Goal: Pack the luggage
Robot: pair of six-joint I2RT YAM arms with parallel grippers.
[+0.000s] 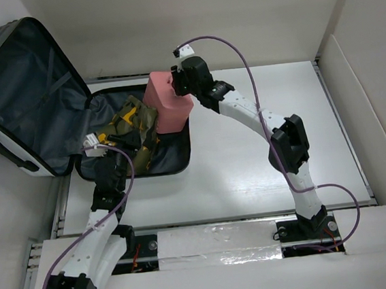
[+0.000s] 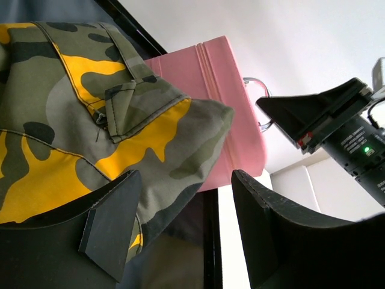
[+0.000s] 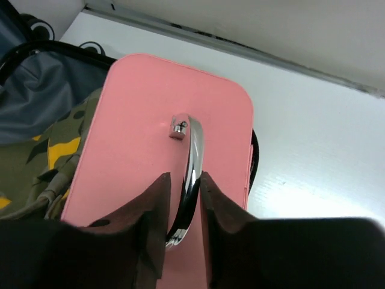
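Smooth matt pink case (image 3: 180, 102), glossy chrome handle (image 3: 194, 159), camouflage cloth (image 2: 60, 120), fabric-lined luggage (image 1: 29, 78)

White table (image 1: 264, 172), plain white walls (image 1: 168, 24), even light.

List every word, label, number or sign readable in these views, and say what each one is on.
No text here can be read.
Small white print on the black housing of the right arm: too small and blurred to read.
The pink case, the camouflage garment and the suitcase show no lettering.
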